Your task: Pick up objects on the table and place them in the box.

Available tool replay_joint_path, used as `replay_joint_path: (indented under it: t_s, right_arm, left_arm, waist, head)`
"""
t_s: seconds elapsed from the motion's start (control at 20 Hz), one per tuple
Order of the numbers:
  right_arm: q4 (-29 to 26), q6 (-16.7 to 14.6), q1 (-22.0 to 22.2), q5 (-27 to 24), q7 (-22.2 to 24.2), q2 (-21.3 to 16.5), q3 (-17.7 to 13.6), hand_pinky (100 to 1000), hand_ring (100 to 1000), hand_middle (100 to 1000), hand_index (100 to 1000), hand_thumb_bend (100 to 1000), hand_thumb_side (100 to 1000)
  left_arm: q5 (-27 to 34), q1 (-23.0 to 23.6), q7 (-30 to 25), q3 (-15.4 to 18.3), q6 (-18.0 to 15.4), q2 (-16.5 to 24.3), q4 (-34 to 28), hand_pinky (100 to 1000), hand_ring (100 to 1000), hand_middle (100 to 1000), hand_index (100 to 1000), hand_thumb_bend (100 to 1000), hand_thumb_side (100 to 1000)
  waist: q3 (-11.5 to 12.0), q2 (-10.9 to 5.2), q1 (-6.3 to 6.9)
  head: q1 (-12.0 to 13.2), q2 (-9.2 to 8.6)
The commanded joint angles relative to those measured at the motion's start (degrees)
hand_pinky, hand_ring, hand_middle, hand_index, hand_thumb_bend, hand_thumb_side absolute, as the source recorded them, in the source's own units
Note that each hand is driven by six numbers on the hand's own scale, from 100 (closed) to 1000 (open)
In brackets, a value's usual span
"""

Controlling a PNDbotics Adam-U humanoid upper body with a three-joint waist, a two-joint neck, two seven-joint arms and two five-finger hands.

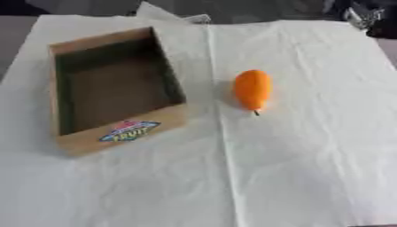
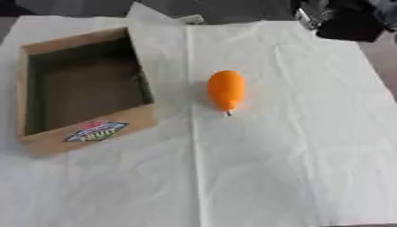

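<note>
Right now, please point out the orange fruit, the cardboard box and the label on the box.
orange fruit (image 1: 253, 88), left eye view, middle of its body
cardboard box (image 1: 167, 116), left eye view, near wall
label (image 1: 129, 131), left eye view, its centre

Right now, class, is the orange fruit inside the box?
No, the fruit lies on the white cloth right of the box.

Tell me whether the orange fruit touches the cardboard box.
Apart. The left eye view shows white cloth between the orange fruit and the cardboard box.
</note>
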Motion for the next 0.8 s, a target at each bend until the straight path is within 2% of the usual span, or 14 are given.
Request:
replay_joint_path:
  t_s: [0.05,0.15,0.2,0.35,0.65,0.8]
  right_arm:
    - [3.4,-1.4,-2.6,-1.5,4.0,-2.1,1.4,903,919,839,972,100,1000]
    - [5.3,-2.3,-4.2,-2.3,6.4,-1.6,2.6,905,921,837,981,100,995]
    - [6.1,-2.6,-4.8,-2.9,7.3,-1.3,3.1,906,920,830,985,100,932]
    - [8.2,-3.1,-6.6,-3.6,8.9,-0.4,4.6,907,921,831,987,100,918]
    - [11.2,-4.2,-8.4,-1.7,12.2,0.8,8.2,929,946,846,1000,100,904]
    - [12.6,-5.2,-9.4,-0.4,14.0,1.8,9.8,941,945,857,1000,145,844]
  left_arm:
    - [0.3,-0.3,-0.3,-0.2,0.0,1.3,-1.0,410,515,632,704,100,973]
    - [0.3,-0.3,-0.4,-0.3,0.1,1.3,-1.0,410,515,632,704,100,973]
    - [0.4,-0.3,-0.5,-0.3,0.1,1.4,-1.0,410,515,632,704,100,973]
    - [0.4,-0.3,-0.6,-0.4,0.1,1.3,-1.0,410,515,632,703,100,974]
    - [0.6,-0.4,-0.9,-0.6,0.3,1.2,-1.0,410,514,632,702,100,975]
    - [0.7,-0.5,-1.0,-0.7,0.4,1.2,-1.0,410,514,632,702,100,975]
  waist:
    - [0.1,-1.25,-0.03]
    - [0.2,-1.29,-0.12]
    - [0.2,-1.3,-0.15]
    - [0.3,-1.28,-0.21]
    - [0.8,-1.16,-0.35]
    - [1.0,-1.12,-0.35]
  head:
    - [-0.3,-0.75]
    - [-0.4,-0.87]
    - [-0.5,-0.94]
    - [-0.6,-1.17]
    - [-0.9,-1.45]
    - [-1.1,-1.65]
